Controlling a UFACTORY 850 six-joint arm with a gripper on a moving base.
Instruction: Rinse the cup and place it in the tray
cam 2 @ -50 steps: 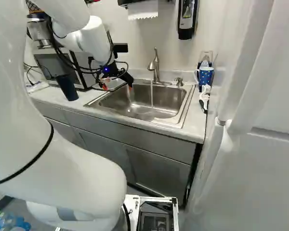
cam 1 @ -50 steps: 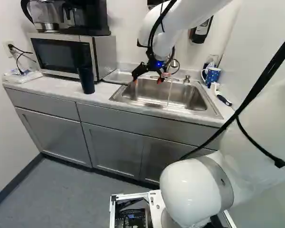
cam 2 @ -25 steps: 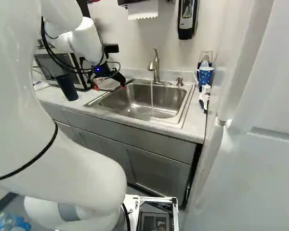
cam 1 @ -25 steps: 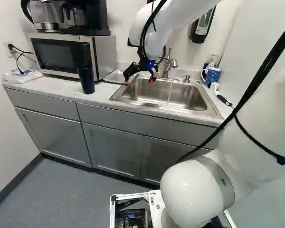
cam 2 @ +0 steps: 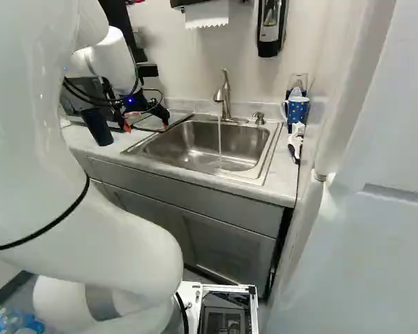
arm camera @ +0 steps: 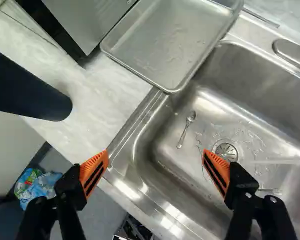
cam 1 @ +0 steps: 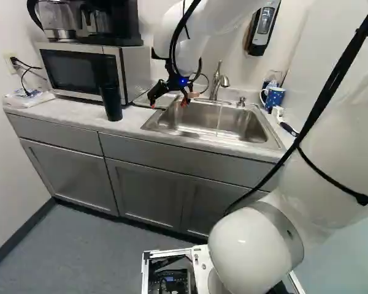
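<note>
A pale counter runs along the wall, with a microwave on it and a steel sink let into it. Water falls from the faucet into the basin, where 1 spoon lies. The dark cup stands upright on the counter, in front of the microwave, and the metal tray lies at the sink's corner with no cup in it. The gripper hangs over the sink's near edge, its 2 fingers spread wide and holding nothing. I judge the step in hand to be reaching for the dark cup, with rinsing and placing both to do. The next move calls for going across to the cup, keeping clear of the tray, and lining up 1 finger on each side before closing.
</note>
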